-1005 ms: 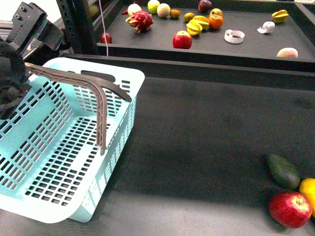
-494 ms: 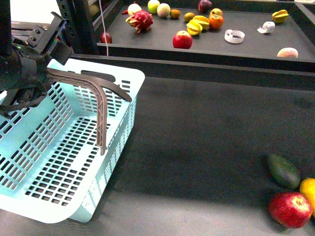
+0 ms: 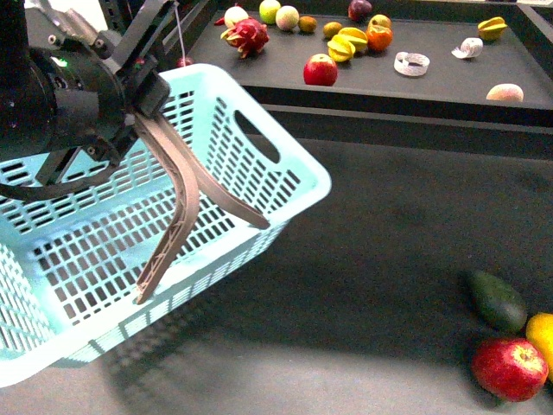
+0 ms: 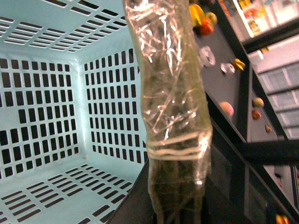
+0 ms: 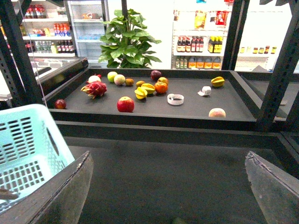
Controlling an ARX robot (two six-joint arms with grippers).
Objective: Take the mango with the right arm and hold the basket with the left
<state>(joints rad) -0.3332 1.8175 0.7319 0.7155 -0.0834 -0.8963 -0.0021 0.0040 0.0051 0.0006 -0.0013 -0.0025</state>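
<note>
The mango (image 3: 542, 344) lies at the right edge of the front view, cut off by the frame, beside a red apple (image 3: 509, 367) and a dark green oval fruit (image 3: 497, 300). My left gripper (image 3: 143, 108) is shut on the brown basket handle (image 3: 177, 203) and holds the light blue basket (image 3: 294, 177) lifted and tilted. In the left wrist view the tape-wrapped handle (image 4: 170, 93) crosses in front of the basket's wall (image 4: 46, 93). My right gripper (image 5: 170, 186) is open and empty above the dark table. It is not in the front view. The mango is out of the right wrist view.
A raised dark shelf (image 3: 432, 91) at the back holds several fruits, among them a red apple (image 3: 320, 70) and a dragon fruit (image 3: 247, 36), plus a tape roll (image 3: 411, 63). The basket (image 5: 28, 144) shows beside the right gripper's finger. Black frame posts (image 5: 280, 70) stand around the shelf.
The left arm has moved right and forward with the handle. The basket has risen off the table and tilted, its far right corner now high. The fruits have not moved.
</note>
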